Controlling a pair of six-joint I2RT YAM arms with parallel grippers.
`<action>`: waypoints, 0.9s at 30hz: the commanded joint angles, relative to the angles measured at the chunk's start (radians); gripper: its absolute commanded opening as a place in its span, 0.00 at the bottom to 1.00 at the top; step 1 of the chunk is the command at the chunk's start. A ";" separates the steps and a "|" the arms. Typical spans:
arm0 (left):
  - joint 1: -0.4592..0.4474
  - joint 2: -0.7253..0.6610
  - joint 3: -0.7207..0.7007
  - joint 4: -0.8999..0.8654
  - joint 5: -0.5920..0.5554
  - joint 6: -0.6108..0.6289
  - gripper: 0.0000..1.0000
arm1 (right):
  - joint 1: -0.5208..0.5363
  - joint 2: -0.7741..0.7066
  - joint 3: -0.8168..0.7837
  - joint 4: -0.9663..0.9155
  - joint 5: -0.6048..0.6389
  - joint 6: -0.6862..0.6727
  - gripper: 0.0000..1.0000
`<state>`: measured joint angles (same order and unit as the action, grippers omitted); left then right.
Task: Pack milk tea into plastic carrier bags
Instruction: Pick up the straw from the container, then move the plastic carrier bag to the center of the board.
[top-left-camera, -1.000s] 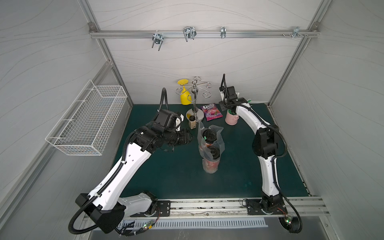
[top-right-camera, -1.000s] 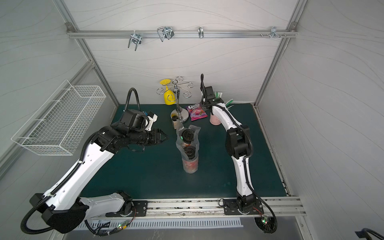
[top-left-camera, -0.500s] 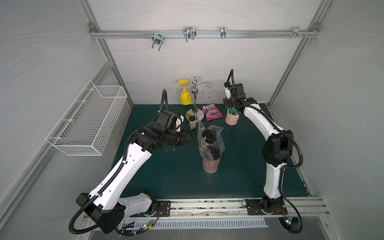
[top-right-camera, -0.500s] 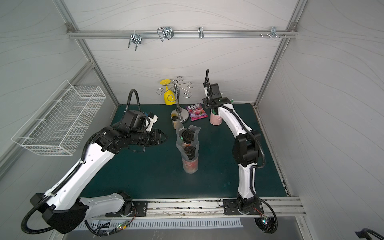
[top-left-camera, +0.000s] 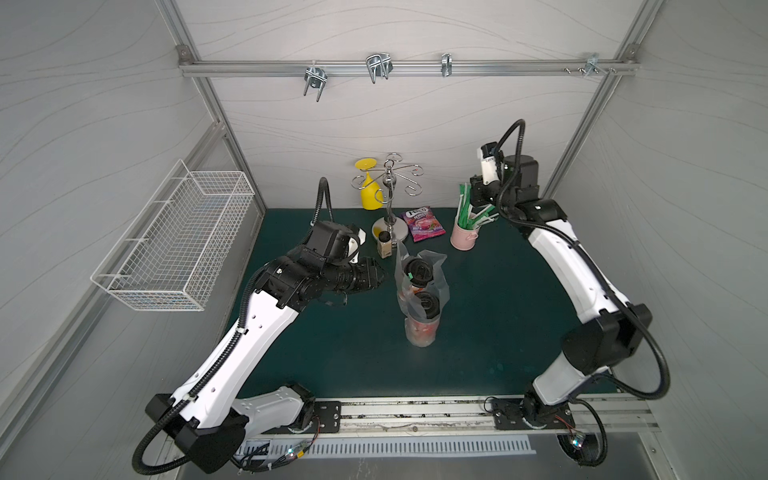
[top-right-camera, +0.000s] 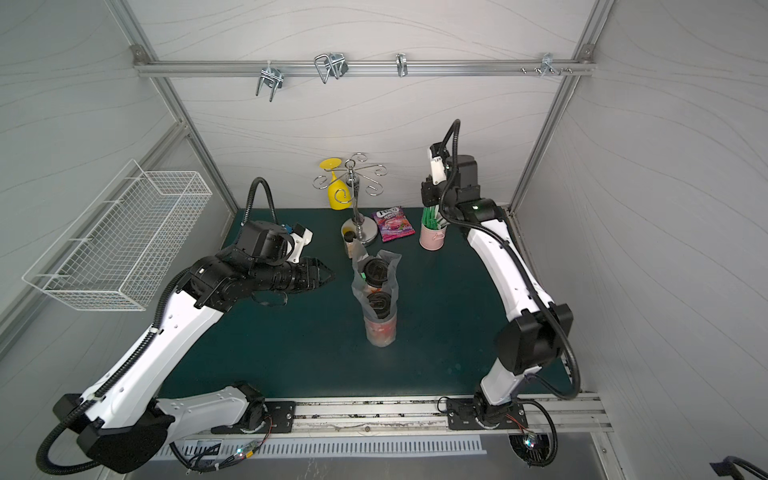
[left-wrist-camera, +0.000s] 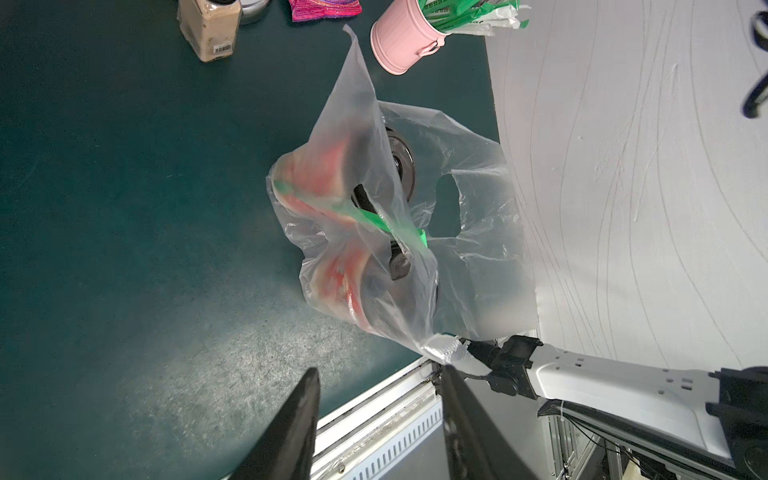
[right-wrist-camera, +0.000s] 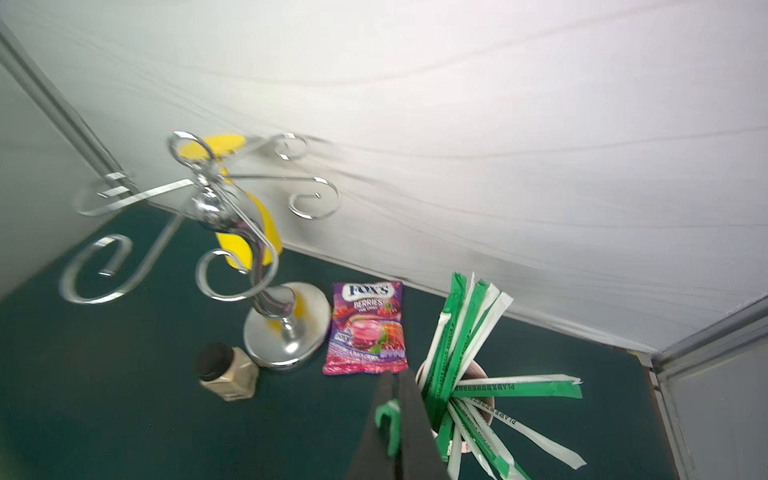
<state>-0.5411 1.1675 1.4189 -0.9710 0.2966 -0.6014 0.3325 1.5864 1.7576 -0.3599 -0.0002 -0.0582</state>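
**Right arm lifts off the straw bucket**

Since a second ago, the left gripper (top-left-camera: 374, 276), centre-left, has stayed put. Its jaws are half apart and empty, near the clear carrier bag (top-left-camera: 441, 286). The right gripper (right-wrist-camera: 399, 376), upper right, has risen above the pink bucket (top-left-camera: 465, 240). Its jaws are pressed together, with a green scrap at their seam. Mid-frame, the bag stands upright holding both milk tea cups (top-left-camera: 422, 330) and a green straw (left-wrist-camera: 390, 222). The bucket holds wrapped straws (top-left-camera: 464, 208).
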 joint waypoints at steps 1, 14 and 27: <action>-0.019 -0.014 -0.001 0.001 0.012 -0.012 0.48 | -0.008 -0.133 -0.041 0.065 -0.153 0.051 0.00; -0.174 0.035 0.028 0.037 -0.083 -0.067 0.52 | 0.130 -0.509 -0.169 -0.127 -0.385 0.284 0.00; -0.195 0.079 -0.003 0.087 -0.081 -0.086 0.50 | 0.425 -0.529 -0.251 -0.306 -0.194 0.291 0.00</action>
<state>-0.7300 1.2533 1.4094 -0.9459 0.2207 -0.6693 0.7433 1.0523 1.5162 -0.6212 -0.2344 0.2153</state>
